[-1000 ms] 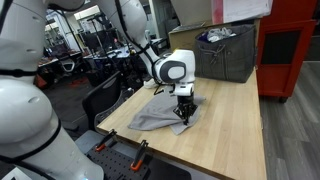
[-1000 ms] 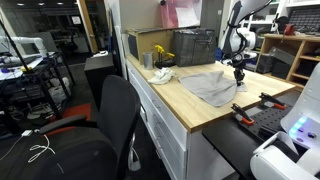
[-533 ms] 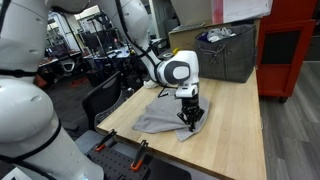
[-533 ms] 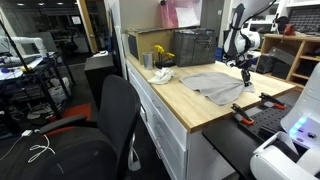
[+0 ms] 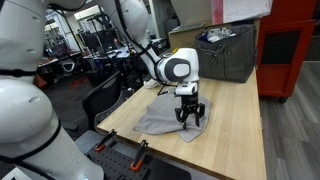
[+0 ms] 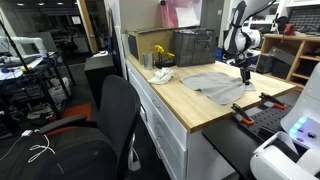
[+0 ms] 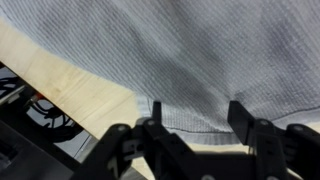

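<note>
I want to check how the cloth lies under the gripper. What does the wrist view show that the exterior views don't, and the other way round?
Only the wrist view: the weave of the grey cloth and its hem showing between the fingers. Only the exterior views: the cloth's whole outline, a dark bin, an office chair. Both: the gripper open above the cloth on the wooden table.

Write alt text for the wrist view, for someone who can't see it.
A grey ribbed cloth fills most of the frame, lying on a pale wooden table. The dark pincer stands open at the cloth's hem, gripping nothing.
</note>
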Controlling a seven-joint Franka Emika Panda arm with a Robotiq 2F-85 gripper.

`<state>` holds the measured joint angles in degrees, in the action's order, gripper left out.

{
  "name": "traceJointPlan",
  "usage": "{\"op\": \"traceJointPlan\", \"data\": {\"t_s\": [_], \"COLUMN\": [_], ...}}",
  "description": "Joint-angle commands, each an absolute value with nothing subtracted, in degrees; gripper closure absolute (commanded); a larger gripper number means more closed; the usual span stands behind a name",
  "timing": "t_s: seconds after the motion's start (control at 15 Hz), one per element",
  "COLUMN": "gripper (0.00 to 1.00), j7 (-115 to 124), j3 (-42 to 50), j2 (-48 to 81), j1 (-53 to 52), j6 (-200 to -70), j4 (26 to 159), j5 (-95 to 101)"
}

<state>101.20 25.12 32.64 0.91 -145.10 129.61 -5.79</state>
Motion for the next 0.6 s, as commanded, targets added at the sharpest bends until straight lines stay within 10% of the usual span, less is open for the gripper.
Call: {"op": "traceJointPlan", "data": {"t_s": [0.0, 0.53], "gripper": [0.01, 0.0], "j7": [97.67, 82.51], "j3": [22.06, 14.03], "j2": [25.46, 17.65], "j1": [4.57, 5.95], "j6": [-142.68, -144.94], "j4": [131.31, 134.81], "j5": [-6.62, -6.38]}}
